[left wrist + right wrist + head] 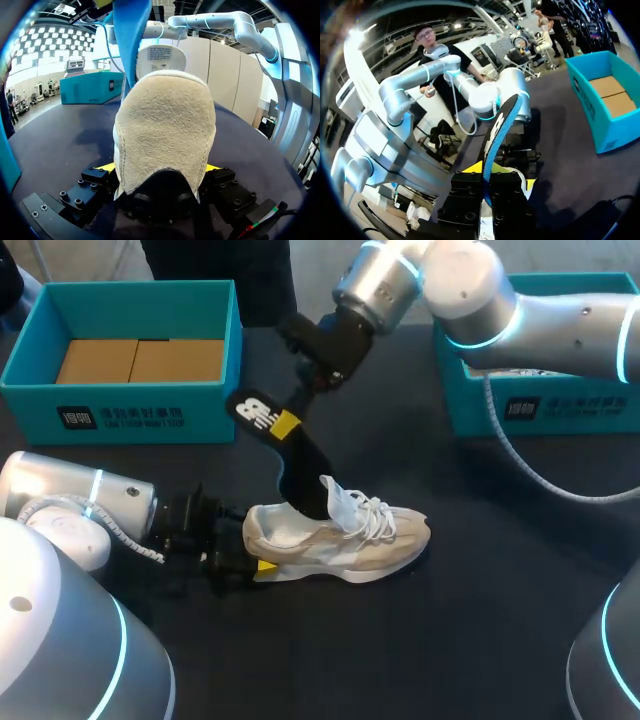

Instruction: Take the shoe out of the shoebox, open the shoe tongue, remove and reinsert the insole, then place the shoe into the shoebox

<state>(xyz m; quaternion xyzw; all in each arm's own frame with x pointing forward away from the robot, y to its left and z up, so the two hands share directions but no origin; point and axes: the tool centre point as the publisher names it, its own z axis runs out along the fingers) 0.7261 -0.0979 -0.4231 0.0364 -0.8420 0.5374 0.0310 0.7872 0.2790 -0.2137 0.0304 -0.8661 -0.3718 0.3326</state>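
Head view looks down on a dark, matte desk (480, 640) with a teal shoebox (215, 405) at its far left corner, open, with flat brown cardboard (140, 360) lying in its bottom. A second teal box (560, 405) stands at the far right, partly hidden behind the right arm.

The shoe (340, 535) lies outside both boxes, upright on its sole near the desk's middle, toe toward the right. It is a cream sneaker of soft, napped suede with white laces (375, 515). The left gripper (258, 562) sits low at the heel, and in the left wrist view its fingers (103, 167) press the rounded heel from both sides.

The insole (300, 465) is a thin, curved strip, black on one face and blue on the other. It stands tilted with its lower end in the shoe's opening. The right gripper (290, 420) comes down from the far right, its fingers (470, 167) pinching the insole partway up.
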